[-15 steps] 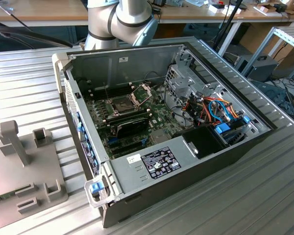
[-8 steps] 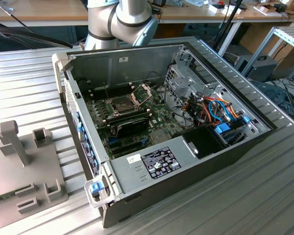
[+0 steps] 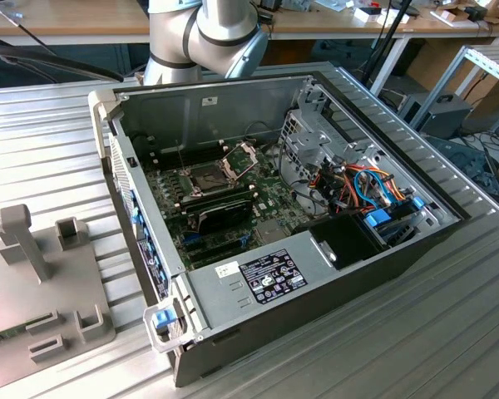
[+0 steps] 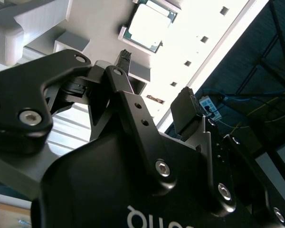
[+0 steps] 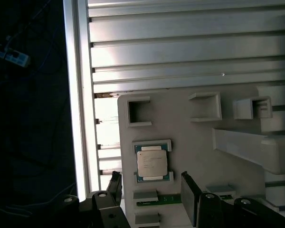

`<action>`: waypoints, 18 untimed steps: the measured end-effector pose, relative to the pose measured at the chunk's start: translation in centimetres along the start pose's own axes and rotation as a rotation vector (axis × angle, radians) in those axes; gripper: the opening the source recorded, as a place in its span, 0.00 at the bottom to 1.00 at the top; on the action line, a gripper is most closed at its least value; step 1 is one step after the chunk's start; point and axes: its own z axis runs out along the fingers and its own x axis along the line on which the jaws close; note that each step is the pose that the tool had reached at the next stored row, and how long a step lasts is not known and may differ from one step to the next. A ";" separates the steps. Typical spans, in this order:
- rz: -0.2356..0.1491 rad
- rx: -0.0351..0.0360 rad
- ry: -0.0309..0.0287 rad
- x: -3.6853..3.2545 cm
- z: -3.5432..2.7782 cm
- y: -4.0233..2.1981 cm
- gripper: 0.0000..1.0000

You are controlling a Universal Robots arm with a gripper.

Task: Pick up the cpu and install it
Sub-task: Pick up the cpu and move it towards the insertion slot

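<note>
While the claw (image 5: 150, 178) hangs apart and empty over the grey holder (image 5: 199, 142), the chip (image 5: 152, 164) lies flat in its shallow recess there, silvery top up, untouched. The holder rests on the ribbed desk (image 5: 180, 47). Inside the computer case (image 3: 191, 112) the socket (image 3: 210, 175) stands with its frame raised. Judgement: approach stage. A sound grasp calls for fingers squared to two opposite chip edges, centred, level, and clear of the recess lips.

silvery cpu (image 5: 152, 164), pale grey holder (image 5: 190, 142), black claw (image 4: 156, 76)
</note>
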 end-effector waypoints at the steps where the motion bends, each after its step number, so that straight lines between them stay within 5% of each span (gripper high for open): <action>1: 0.000 0.0003 0.0004 0.00 0.40 -0.02 0.62; 18: 0.000 0.0003 0.0004 0.00 0.96 -0.04 0.62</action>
